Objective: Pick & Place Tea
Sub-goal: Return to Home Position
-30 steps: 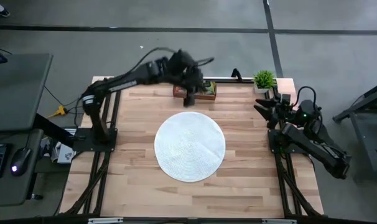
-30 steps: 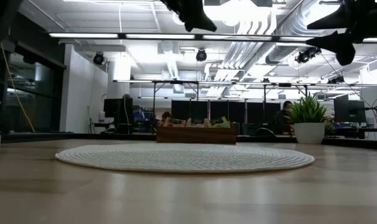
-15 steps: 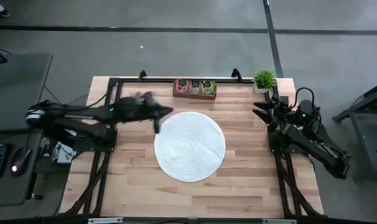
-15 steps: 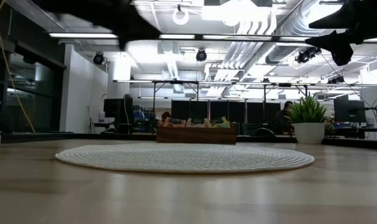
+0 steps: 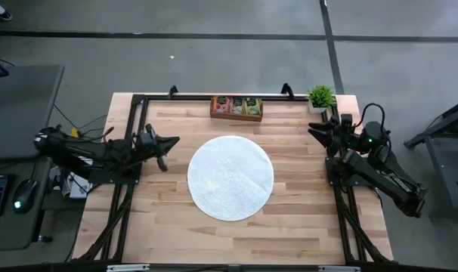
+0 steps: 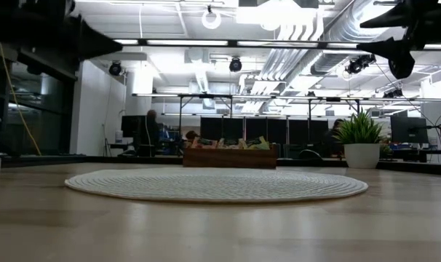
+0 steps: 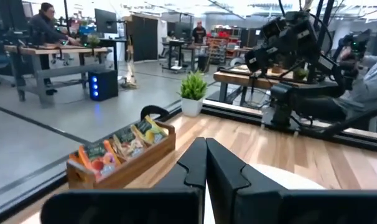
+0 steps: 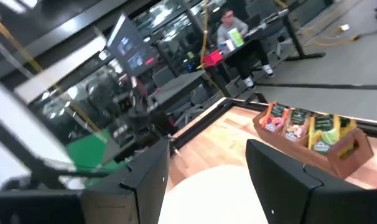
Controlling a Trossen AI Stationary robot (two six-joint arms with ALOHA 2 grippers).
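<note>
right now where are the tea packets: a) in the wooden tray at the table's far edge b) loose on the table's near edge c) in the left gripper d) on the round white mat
A: the tea packets stand in the wooden tray at the far edge of the table. The left gripper is shut on nothing at the left side, and the right gripper is open at the right side.

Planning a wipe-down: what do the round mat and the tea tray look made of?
Mat: seemingly woven white cord or fibre, matte; concentric ridges show across it. Tray: probably wood, brown, dull finish; flat board walls.
</note>
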